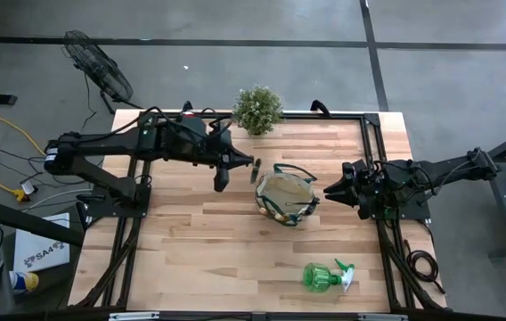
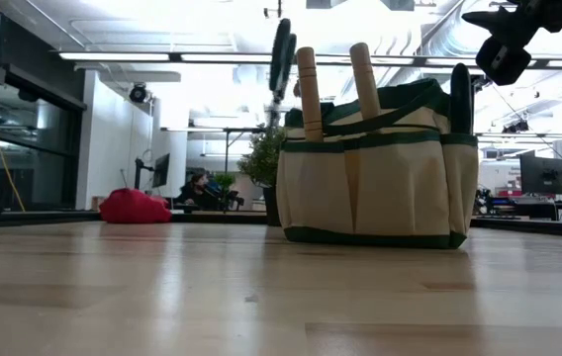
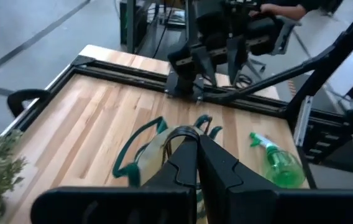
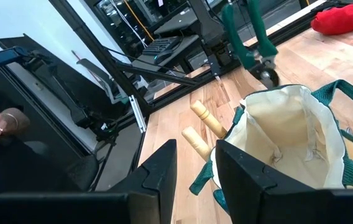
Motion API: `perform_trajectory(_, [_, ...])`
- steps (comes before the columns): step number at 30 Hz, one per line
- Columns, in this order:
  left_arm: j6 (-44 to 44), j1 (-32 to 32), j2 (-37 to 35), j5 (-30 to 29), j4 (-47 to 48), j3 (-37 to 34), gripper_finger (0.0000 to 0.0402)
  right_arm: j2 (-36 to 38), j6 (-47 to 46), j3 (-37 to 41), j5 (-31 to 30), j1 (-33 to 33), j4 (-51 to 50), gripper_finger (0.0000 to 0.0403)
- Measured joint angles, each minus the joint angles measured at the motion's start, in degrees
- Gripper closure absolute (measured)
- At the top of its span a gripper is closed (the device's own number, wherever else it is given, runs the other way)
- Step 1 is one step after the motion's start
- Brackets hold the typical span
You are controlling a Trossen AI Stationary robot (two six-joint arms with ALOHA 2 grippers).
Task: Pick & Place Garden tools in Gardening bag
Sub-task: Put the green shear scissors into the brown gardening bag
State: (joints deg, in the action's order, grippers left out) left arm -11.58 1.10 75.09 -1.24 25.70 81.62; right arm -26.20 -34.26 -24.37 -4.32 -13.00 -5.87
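Observation:
The tan gardening bag (image 1: 284, 196) with green trim stands mid-table. Two wooden trowel handles (image 2: 309, 89) (image 2: 365, 79) stick up from its outer pockets. The grey-green pruning shears (image 4: 251, 37) hang in the air just left of the bag's rim, and my left gripper (image 1: 240, 168) is shut on them. My right gripper (image 1: 329, 189) hovers open at the bag's right side with nothing between its fingers. The green spray bottle (image 1: 324, 276) lies on its side near the front edge. The red glove bundle (image 2: 133, 206) lies at the far left. My left gripper is shut on the pruning shears, coming from the table's left and slanting slightly down. Its own fingers (image 3: 192, 162) hide the place of contact. The green handles (image 4: 242, 31) rise toward the gripper and the pivot end (image 4: 266, 76) hangs lowest, clear of table and bag.
A small bushy potted plant (image 1: 257, 109) stands at the far edge behind the bag. A dark handle (image 2: 459, 99) sticks up from a pocket on the bag's right. Bare wood lies between the bag and the spray bottle and across the near left.

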Motion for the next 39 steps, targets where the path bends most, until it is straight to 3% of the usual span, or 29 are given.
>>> perform_trajectory(39, [1.27, 0.0, 4.04, 3.3, -10.59, 0.0, 0.0401, 0.0, 0.0, 0.01, 0.0, 0.0, -0.04, 0.03])
